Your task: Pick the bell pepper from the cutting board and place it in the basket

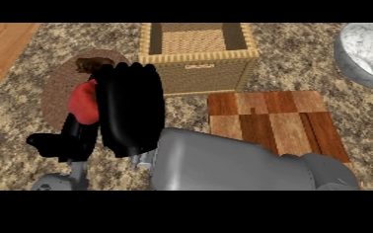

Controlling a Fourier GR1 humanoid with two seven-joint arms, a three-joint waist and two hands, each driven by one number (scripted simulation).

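Note:
The red bell pepper (83, 101) is held above the counter, left of the basket, with my right hand (131, 109) curled round it. The hand's black back hides most of the pepper, and its grey forearm (233, 165) stretches in from the lower right. The woven basket (198, 72) stands at the back centre, its opening facing up with nothing visible inside. The wooden cutting board (273, 121) lies at the right with nothing on it. My left hand (59, 144) rests open at the lower left, just below the pepper.
A round brown mat (58, 91) lies under the held pepper, with a small brown object (94, 64) at its far edge. A grey marbled bowl (355, 54) sits at the right edge. A wooden strip (15, 39) borders the counter's far left.

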